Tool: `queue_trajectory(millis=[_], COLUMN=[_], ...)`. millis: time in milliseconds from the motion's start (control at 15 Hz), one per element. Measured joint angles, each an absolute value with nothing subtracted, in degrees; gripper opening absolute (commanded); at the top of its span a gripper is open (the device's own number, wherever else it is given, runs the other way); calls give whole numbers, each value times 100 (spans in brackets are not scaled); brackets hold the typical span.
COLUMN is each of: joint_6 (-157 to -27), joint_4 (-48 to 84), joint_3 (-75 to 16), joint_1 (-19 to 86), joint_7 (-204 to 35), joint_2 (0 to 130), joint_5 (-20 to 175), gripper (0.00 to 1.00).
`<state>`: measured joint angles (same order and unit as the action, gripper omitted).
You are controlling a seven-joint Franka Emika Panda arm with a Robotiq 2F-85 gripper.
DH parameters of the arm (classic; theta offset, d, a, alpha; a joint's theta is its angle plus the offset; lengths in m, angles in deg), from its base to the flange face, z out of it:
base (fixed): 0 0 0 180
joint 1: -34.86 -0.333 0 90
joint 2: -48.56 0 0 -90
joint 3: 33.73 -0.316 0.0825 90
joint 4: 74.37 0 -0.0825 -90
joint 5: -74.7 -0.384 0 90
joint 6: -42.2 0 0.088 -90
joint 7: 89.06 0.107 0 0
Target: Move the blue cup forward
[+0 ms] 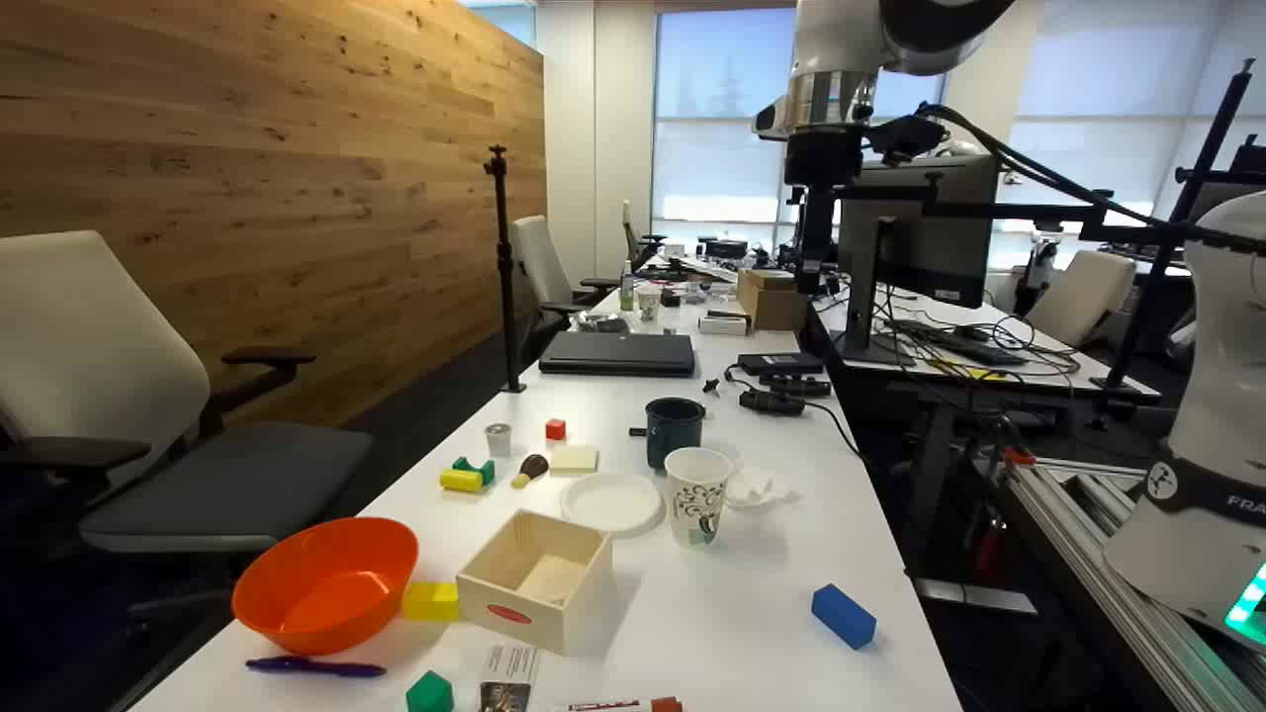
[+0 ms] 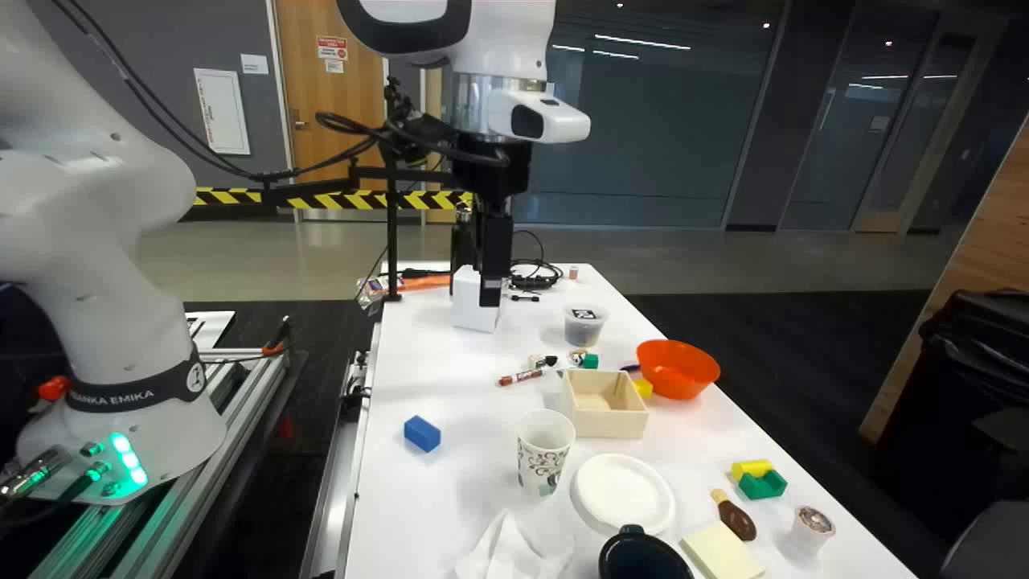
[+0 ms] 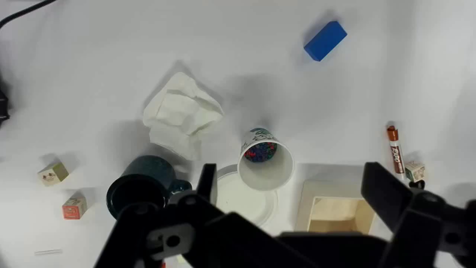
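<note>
The blue cup is a dark navy mug standing upright on the white table, with its handle on the side. In an exterior view it is cut off at the bottom edge. In the wrist view it is at lower left, partly hidden by the left finger. My gripper is open and empty, its fingers wide apart. In both exterior views the gripper hangs well above the table, pointing down, apart from the cup.
A white patterned cup, a white plate and a crumpled napkin are close to the blue cup. A wooden box, an orange bowl and a blue block are farther along. A black laptop lies behind the cup.
</note>
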<state>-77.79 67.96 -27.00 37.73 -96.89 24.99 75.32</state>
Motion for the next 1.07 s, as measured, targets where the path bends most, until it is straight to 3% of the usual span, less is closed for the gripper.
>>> queue_trajectory(millis=[533, 1067], joint_6=[-8065, -10671], joint_4=[6801, 6806], joint_3=[-2701, -2896], joint_1=[3775, 4048], joint_7=[-9689, -8349], joint_2=[2555, 3721], joint_5=[7532, 7670], gripper=[100, 100])
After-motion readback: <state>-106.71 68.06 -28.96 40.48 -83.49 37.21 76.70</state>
